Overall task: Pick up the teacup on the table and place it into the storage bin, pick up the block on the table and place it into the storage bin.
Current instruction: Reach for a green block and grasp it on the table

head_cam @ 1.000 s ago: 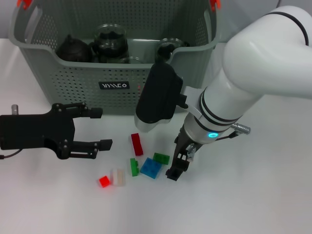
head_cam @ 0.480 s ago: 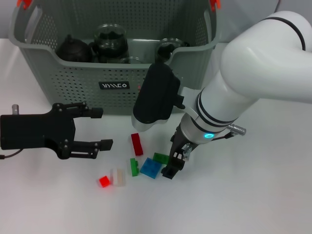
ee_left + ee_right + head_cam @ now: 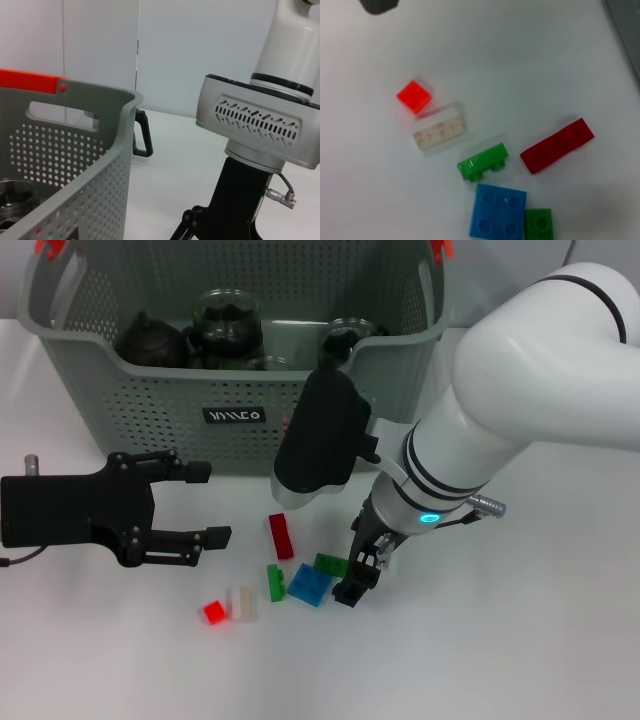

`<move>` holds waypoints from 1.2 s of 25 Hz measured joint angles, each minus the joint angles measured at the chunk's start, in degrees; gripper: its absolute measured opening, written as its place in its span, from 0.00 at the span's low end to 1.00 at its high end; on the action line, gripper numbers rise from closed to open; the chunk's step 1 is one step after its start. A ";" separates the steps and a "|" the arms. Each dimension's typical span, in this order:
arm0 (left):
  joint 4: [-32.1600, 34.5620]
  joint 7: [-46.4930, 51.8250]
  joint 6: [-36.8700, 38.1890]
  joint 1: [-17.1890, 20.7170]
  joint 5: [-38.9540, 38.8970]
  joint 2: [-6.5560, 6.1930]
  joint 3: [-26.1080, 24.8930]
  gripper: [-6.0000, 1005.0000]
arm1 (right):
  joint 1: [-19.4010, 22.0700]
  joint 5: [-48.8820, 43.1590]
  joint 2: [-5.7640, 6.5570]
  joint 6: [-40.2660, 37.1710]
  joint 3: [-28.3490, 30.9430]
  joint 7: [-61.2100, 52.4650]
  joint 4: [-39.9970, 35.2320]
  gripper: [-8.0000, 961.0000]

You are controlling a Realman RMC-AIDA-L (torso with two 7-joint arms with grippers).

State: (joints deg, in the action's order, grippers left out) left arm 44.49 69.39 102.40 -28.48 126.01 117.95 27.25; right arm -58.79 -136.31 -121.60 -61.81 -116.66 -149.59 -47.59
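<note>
Hovering low, the right gripper is just right of the blue block; its jaws are open. Blocks lie on the table, near the bin. The left gripper waits spread. No teacup remains outside.

Right claw low, pointing down; left claw open, level.

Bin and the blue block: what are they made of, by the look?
Storage bin: likely moulded plastic, matte grey-green, with punched hole rows and a rounded rim. Blue block: likely hard plastic, glossy, with four moulded studs and sharp edges.
</note>
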 joint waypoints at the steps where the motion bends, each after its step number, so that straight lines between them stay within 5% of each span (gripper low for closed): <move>1: -0.01 -0.01 -0.01 0.00 0.00 0.00 0.00 0.84 | -0.02 0.00 0.00 0.05 -0.01 0.01 0.18 0.91; 30: -0.10 -0.39 -0.37 0.08 -0.16 0.00 -0.14 0.84 | -0.36 1.32 0.00 2.23 -0.06 0.14 1.37 0.89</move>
State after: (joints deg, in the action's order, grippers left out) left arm 44.39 68.99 102.03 -28.40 125.85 117.95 27.11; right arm -59.15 -135.00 -121.60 -59.58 -116.72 -149.44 -46.22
